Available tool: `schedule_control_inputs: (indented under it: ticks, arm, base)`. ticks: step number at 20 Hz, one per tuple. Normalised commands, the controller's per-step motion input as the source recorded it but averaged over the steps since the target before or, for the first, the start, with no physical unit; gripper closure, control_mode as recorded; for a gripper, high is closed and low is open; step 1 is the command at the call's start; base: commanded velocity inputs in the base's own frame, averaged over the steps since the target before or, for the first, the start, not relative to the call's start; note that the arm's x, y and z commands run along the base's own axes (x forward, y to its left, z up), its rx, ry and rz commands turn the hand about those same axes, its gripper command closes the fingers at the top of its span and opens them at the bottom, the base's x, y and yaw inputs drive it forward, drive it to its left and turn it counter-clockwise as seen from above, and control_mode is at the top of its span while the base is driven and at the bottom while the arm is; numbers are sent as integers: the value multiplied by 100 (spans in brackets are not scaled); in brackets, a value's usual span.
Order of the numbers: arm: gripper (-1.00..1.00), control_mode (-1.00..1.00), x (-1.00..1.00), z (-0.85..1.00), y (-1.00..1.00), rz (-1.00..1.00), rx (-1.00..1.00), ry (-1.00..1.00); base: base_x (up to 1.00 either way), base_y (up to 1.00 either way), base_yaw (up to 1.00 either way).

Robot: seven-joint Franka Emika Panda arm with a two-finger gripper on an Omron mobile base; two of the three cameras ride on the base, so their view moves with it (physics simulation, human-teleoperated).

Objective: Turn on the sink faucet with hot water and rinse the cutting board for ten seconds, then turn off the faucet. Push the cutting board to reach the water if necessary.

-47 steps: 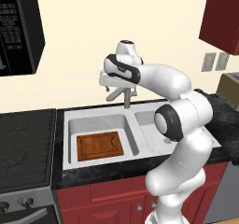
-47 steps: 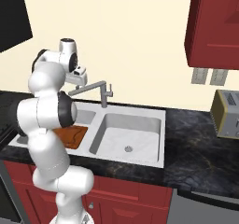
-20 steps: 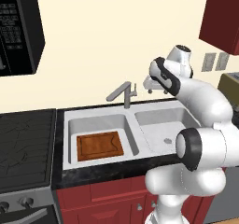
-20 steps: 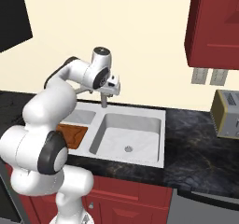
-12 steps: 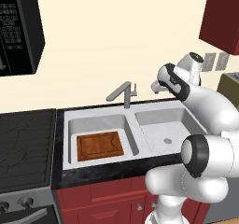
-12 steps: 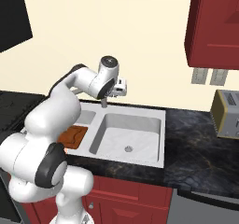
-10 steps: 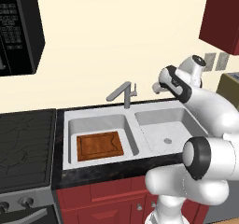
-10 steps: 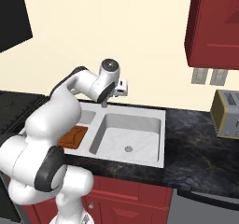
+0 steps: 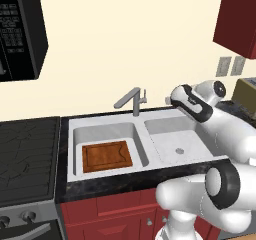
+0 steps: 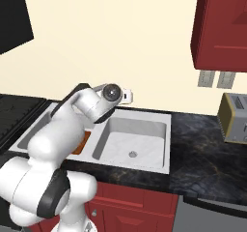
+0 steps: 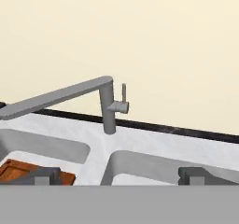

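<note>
— Kitchen wall and black speckled tabletop (image 9: 65, 191) first; what sits in it?
— White-grey double-basin sink (image 9: 141, 129); the flat reddish-brown wooden cutting board (image 9: 107, 156) lies in its left basin, dry.
— Step?
— Reaching for the grey brushed-metal faucet (image 11: 106, 101). The claw (image 11: 119, 176) is spread, empty, short of the small side lever; it must close in and tip it.
</note>
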Motion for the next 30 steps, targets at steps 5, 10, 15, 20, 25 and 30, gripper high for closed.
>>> schedule_control_inputs:
  ticks: [5, 10, 15, 20, 25, 30]
  arm:
    - [-100, -100, 0, -4, -2, 0, 0, -29]
    - [-100, -100, 0, 0, -3, 0, 2, -22]
    - [-100, -100, 0, -1, 0, 0, 1, -18]
    - [-100, -100, 0, -1, 0, 1, 0, 1]
    - [-100, -100, 0, 0, 0, 0, 0, 13]
    - [-100, -100, 3, 0, 0, 0, 0, 8]
  base:
    - [0, 0, 0]
    - [0, 0, 0]
    - [0, 0, 0]
    - [0, 0, 0]
    - [0, 0, 0]
    - [0, 0, 0]
